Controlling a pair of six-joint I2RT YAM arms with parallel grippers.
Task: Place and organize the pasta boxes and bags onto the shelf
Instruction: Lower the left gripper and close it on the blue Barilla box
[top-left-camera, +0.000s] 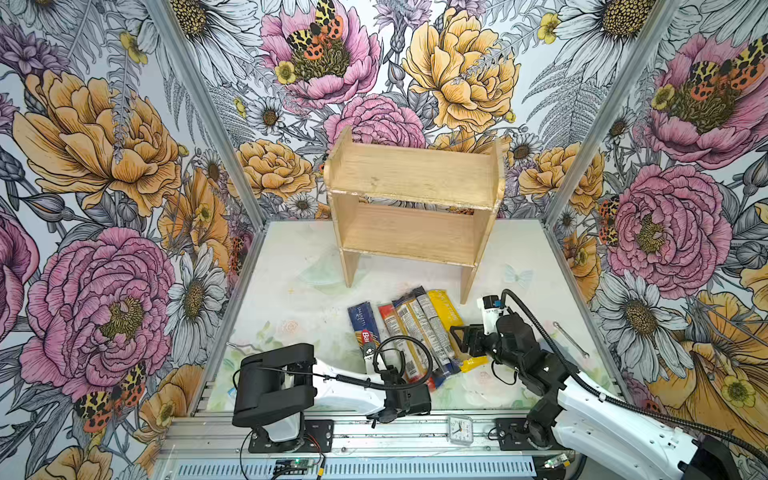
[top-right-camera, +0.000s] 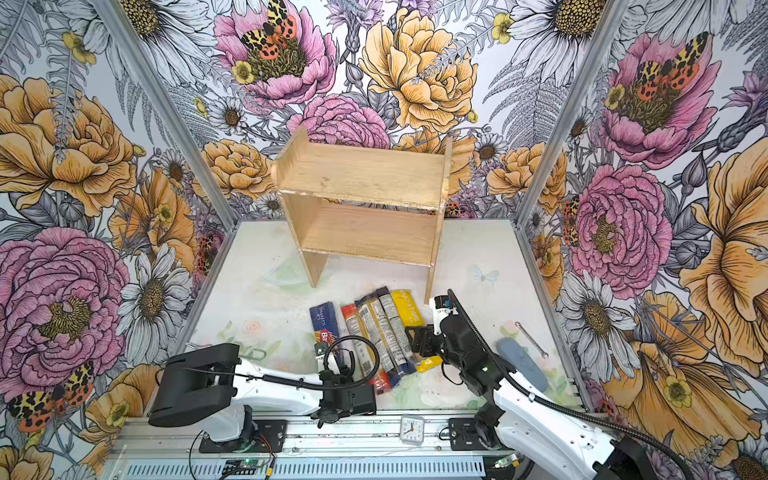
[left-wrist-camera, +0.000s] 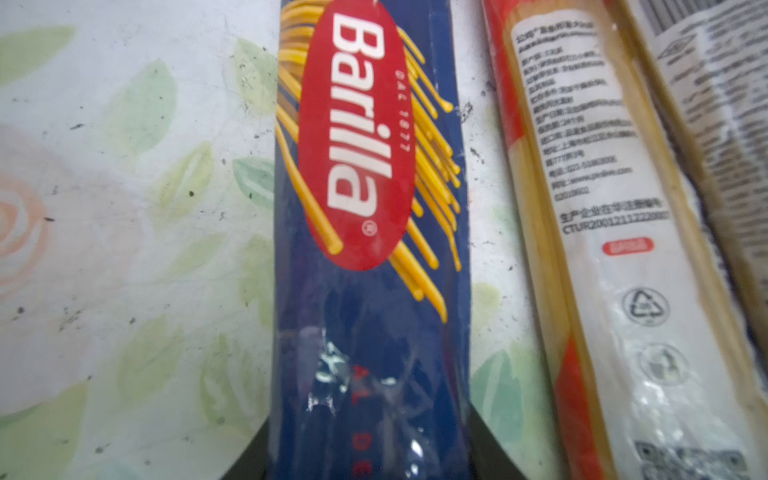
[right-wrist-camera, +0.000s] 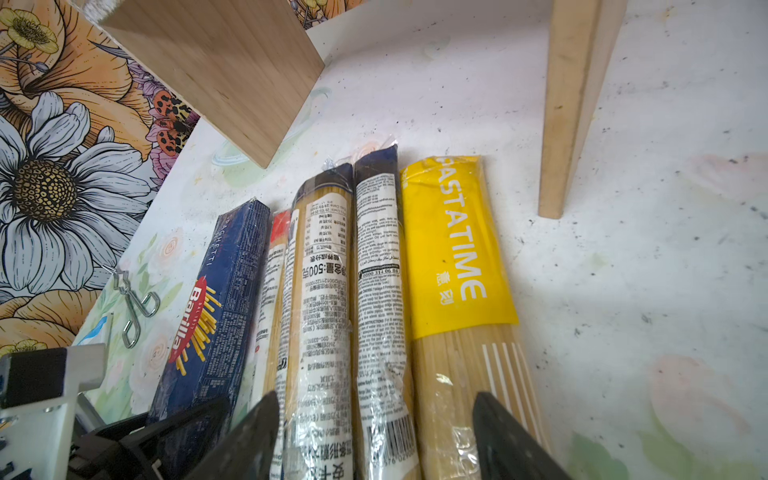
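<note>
At the near edge, a small clock (top-left-camera: 460, 430) stands on the metal rail between the two arm bases. Just beyond it, the left gripper (top-left-camera: 368, 358) is at the near end of the dark blue Barilla box (top-left-camera: 363, 323). In the left wrist view its two dark fingers (left-wrist-camera: 249, 457) press against both long sides of the box, so the claw is clamped on it. The box lies flat on the table (top-left-camera: 291, 266).

To the right of the box lie the other packs, side by side and slanted, all flat on the table: the red-ended pack (top-left-camera: 392, 328), then a clear pack (top-left-camera: 414, 328), a second clear pack (top-left-camera: 433, 328), both with dark blue ends, and the yellow pack (top-left-camera: 446, 311) last. The right gripper (right-wrist-camera: 374, 440) is over the yellow pack. Its jaws stand apart and hold nothing. Whether they touch the packs, the pictures do not tell. In a top view a grey-blue pad (top-right-camera: 519, 361) lies on the table beside the right arm.

Farther back stands the wooden shelf (top-left-camera: 415, 178), upright, with its open front toward the packs. The far end of the yellow pack is near its right front leg, but apart from it.
</note>
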